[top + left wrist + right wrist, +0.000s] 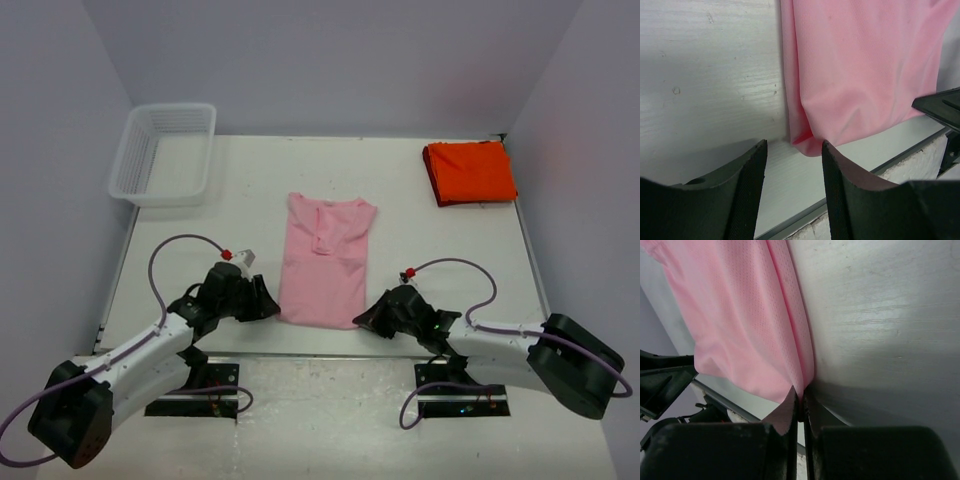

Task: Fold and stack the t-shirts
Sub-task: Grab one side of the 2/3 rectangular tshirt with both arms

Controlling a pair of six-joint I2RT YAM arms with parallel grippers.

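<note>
The light pink t-shirt [325, 265] lies flat mid-table, folded into a long narrow strip with its hem toward me. The orange-red t-shirt [470, 172] rests folded at the back right. My left gripper [268, 303] stands open at the pink shirt's near left corner. In the left wrist view that corner of the pink t-shirt [865, 65] lies just ahead of the gap in my left gripper [792, 145], outside the fingers. My right gripper [365, 318] is at the near right corner. In the right wrist view my right gripper [801, 392] is shut on the edge of the pink t-shirt [740, 315].
A white mesh basket [165, 152] stands at the back left. The table's near edge [805, 210] with its metal strip runs right under both grippers. Grey walls close in the table on three sides.
</note>
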